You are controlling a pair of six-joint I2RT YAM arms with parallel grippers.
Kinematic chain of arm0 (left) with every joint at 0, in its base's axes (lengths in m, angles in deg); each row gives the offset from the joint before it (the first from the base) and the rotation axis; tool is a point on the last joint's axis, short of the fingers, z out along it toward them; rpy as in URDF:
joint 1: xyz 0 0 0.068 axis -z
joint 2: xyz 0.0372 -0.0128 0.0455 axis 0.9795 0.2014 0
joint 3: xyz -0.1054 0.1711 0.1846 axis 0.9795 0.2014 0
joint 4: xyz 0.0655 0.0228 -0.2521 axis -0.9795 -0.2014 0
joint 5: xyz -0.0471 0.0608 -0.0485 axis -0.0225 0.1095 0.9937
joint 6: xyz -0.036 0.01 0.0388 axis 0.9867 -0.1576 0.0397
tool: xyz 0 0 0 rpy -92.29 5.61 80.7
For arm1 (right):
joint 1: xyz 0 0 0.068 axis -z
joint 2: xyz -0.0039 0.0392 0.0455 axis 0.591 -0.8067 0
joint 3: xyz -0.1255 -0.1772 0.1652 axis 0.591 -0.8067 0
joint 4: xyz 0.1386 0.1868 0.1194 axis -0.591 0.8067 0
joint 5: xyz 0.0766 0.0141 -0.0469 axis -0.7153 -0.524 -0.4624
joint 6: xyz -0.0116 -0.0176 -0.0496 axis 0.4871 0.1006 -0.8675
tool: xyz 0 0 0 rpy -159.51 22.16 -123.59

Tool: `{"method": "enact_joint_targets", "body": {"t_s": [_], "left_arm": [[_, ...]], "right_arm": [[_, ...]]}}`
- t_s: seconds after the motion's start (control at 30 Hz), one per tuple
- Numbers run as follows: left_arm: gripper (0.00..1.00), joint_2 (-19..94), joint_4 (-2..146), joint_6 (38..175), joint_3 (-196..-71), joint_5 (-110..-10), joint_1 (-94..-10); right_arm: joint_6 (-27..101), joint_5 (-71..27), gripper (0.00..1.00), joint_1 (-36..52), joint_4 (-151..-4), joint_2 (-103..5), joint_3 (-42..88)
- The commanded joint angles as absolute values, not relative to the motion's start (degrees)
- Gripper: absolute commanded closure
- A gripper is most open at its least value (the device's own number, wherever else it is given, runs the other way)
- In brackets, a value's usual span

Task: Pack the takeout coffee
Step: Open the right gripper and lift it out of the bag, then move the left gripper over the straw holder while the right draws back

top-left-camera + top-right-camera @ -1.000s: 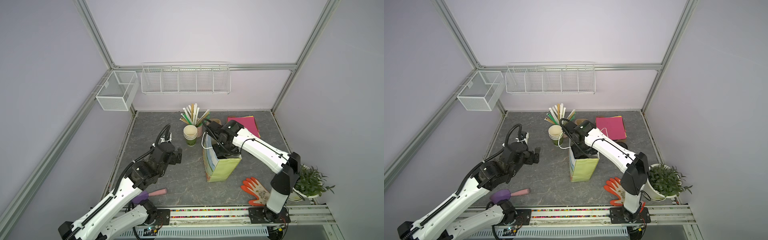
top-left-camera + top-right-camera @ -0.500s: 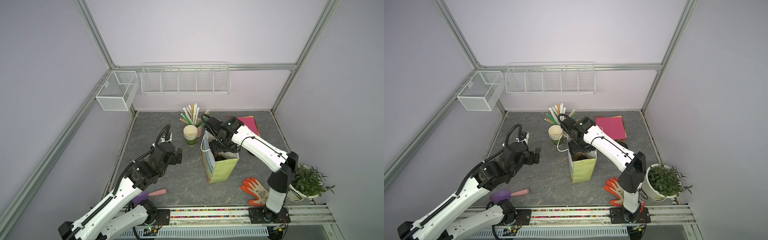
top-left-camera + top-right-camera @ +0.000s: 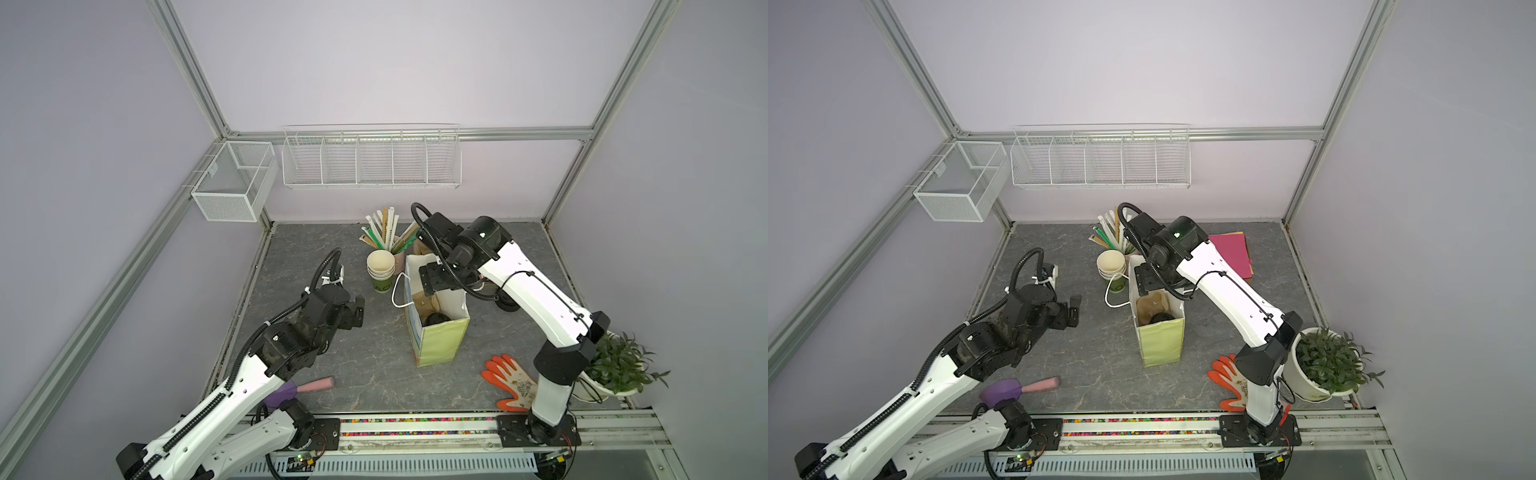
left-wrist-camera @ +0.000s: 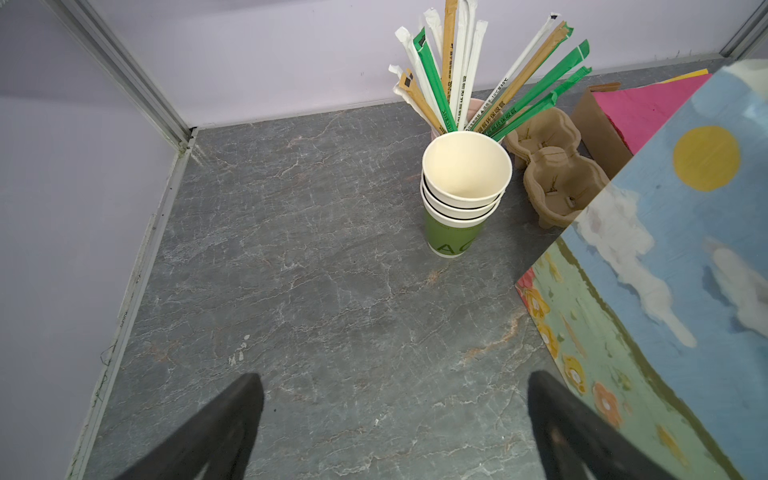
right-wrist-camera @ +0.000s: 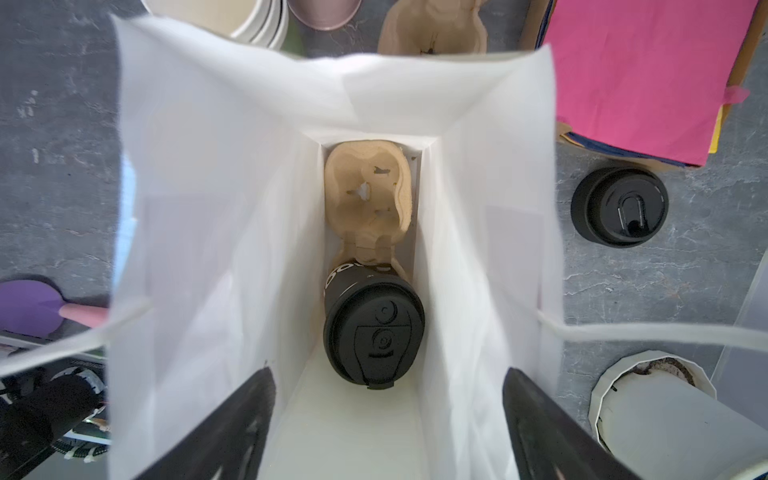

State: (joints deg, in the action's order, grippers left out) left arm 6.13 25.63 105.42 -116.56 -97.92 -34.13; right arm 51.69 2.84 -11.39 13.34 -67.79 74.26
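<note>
right hand: [image 5: 388, 378] jaws spread wide, nothing held, poised over the mouth of the tall white-lined paper bag [image 5: 208, 208].
left hand: [image 4: 395, 380] also wide open and empty, well clear of the bag, above the bare grey stone-look surface [image 4: 291, 270].
coffee 1: small black paper cup with round black plastic lid [image 5: 374, 332], straight below the right hand at the bag bottom. Looks seated in one well of the brown moulded-pulp carrier [image 5: 365, 187]; the other well is empty.
coffee 2: black lidded cup [image 5: 619, 212] with a different lid design, upright on the surface off to the right hand's side, outside the bag wall.
handling: my read is light, with a thin paper wall that dents if squeezed hard. Lid is smooth and may pop if lifted by it. Fill unknown, so keep it upright.
grip point: across the body just under the lid rim, gentle closure.
risk: the bag walls look floppy, so a finger could snag one going down.
</note>
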Motion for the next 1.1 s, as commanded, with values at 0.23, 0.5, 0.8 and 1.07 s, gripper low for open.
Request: {"method": "enact_joint_targets", "body": {"t_s": [0.23, 0.5, 0.8, 1.07], "left_arm": [[0.01, 5.58, 26.02, 105.12, -116.89, -99.52, -34.98], [0.07, 14.04, 24.15, 108.42, -128.26, -88.56, -42.94], [0.21, 33.86, 25.10, 107.91, -147.49, -80.67, -48.21], [0.35, 52.92, 24.18, 104.99, -162.30, -78.35, -51.30]], "right_arm": [[46.92, -1.02, 0.12, -11.76, 21.36, -69.41, 96.83], [44.38, 1.82, 0.12, -11.24, 5.01, -48.55, 73.94], [43.18, 2.83, 0.12, -11.06, -6.09, -28.10, 46.34], [42.36, 1.58, 0.12, -11.02, -7.76, -13.24, 32.93]]}}
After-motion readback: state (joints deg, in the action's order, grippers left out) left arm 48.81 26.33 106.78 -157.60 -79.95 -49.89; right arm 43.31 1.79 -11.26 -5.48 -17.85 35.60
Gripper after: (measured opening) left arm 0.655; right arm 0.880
